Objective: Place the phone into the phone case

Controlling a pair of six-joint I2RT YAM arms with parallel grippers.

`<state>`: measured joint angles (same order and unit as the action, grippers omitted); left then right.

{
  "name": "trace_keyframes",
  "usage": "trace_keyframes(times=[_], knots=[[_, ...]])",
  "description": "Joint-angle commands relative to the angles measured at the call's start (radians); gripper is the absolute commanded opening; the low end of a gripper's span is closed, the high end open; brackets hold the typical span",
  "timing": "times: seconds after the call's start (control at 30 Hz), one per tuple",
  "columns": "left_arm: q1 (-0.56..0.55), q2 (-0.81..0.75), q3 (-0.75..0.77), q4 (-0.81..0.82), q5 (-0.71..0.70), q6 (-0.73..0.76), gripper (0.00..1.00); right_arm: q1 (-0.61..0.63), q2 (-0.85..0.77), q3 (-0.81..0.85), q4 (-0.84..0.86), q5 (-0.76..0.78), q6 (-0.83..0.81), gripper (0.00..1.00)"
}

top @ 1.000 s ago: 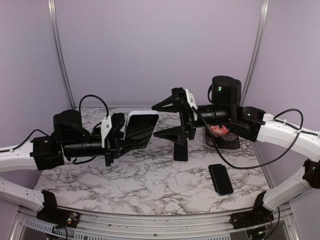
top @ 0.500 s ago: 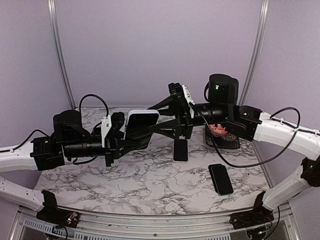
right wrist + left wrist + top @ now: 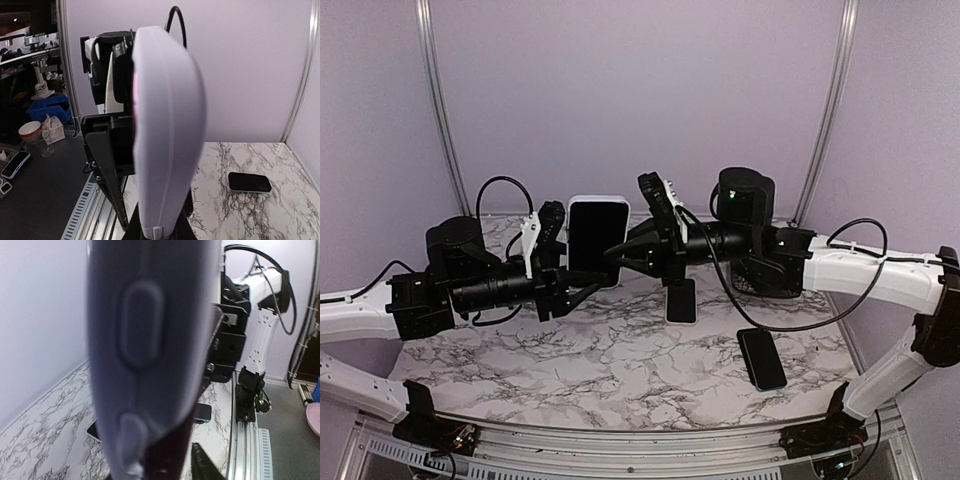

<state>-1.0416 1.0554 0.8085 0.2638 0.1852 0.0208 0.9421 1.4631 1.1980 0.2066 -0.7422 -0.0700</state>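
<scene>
White rounded phone case with dark face is upright in mid-air, centre of top view, between both arms. Right fingers clenched on its right edge. Left fingers at its left edge; can't tell if gripping or released. Black slab phone flat on marble surface, lower right. Second black phone at centre.

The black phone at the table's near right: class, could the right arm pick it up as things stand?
Probably not yet. The right gripper has its jaws shut on the phone case, held in mid-air. The black phone lies uncovered on the table, so the path looks free otherwise.
</scene>
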Motion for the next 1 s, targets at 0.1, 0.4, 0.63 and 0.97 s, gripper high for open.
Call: trace_keyframes(times=[0.1,0.4,0.63,0.97], knots=[[0.093,0.158,0.213,-0.314,-0.589,-0.291,0.99,-0.233,0.063,0.047,-0.190,0.279,0.380,0.00],[0.282,0.239,0.212,-0.422,-0.554,-0.389,0.99,-0.299,0.373,0.153,-0.246,0.093,0.534,0.00],[0.314,0.242,0.189,-0.422,-0.555,-0.366,0.99,-0.338,0.585,0.216,-0.140,-0.087,0.671,0.00],[0.325,0.240,0.187,-0.420,-0.537,-0.372,0.99,-0.373,0.689,0.224,-0.184,-0.006,0.664,0.08]])
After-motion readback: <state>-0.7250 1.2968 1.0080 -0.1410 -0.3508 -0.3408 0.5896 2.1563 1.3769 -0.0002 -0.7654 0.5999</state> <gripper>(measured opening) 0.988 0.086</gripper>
